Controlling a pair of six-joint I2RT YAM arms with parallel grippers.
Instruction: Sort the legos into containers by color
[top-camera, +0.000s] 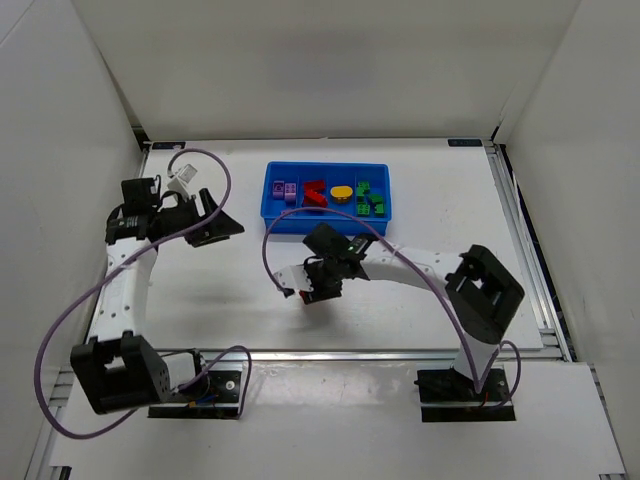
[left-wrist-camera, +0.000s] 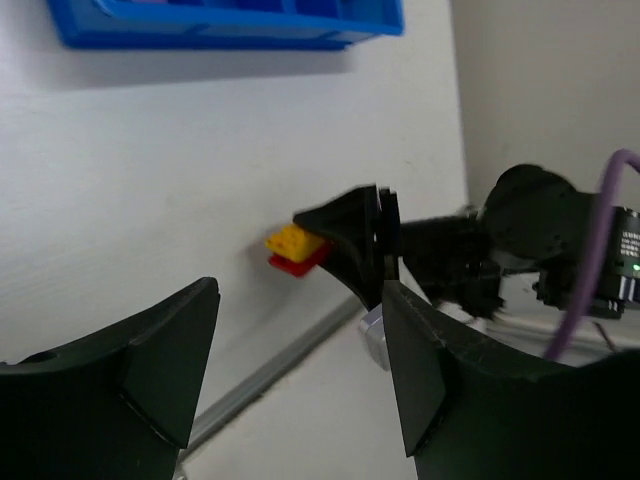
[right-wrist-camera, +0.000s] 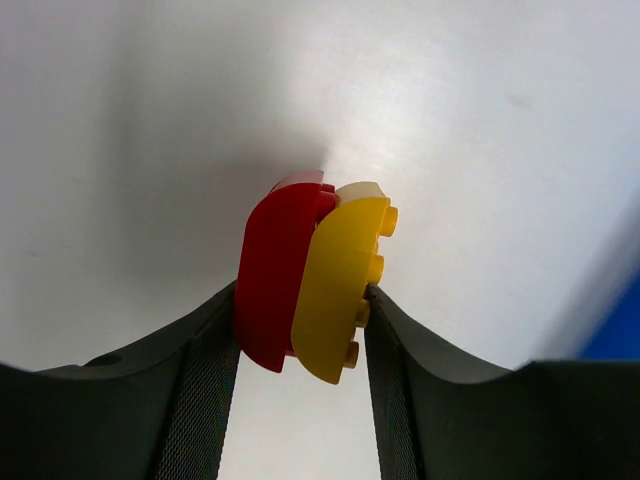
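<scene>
My right gripper (right-wrist-camera: 300, 300) is shut on two oval legos stuck together, a red one (right-wrist-camera: 272, 270) and a yellow one (right-wrist-camera: 338, 285), just above the white table. In the top view this gripper (top-camera: 316, 290) is in front of the blue tray (top-camera: 320, 219). The tray's containers hold purple (top-camera: 285, 190), red (top-camera: 314, 192), yellow (top-camera: 342, 192) and green (top-camera: 370, 198) legos. My left gripper (top-camera: 226, 228) is open and empty, to the left of the tray. In the left wrist view its jaws (left-wrist-camera: 300, 330) stand wide, with the stuck pair (left-wrist-camera: 292, 247) ahead of them.
A metal rail (top-camera: 520, 240) runs along the table's right edge and another (top-camera: 380, 352) along the front. White walls close in the back and sides. The purple cable (top-camera: 60, 330) loops off my left arm.
</scene>
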